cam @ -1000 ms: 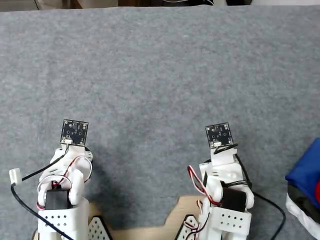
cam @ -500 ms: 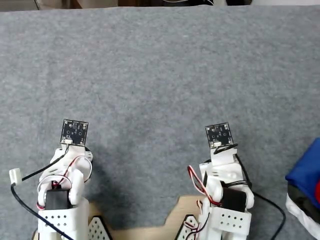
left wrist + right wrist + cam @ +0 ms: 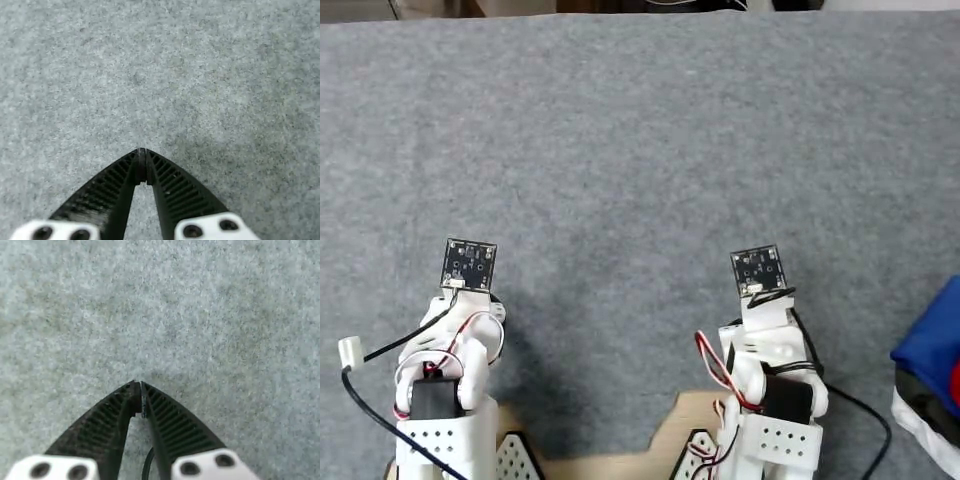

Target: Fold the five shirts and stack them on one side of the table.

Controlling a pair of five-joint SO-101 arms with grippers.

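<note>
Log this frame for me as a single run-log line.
left hand: shut, empty, above grey mat | right hand: shut, empty, above grey mat | shirts: pile at mat's edge, partly out of frame, untouched

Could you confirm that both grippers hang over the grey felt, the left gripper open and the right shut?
Not quite: the left gripper is shut too, its tips meeting in the left wrist view. The rest holds: the right gripper is shut, and both hang over the grey felt.
</note>
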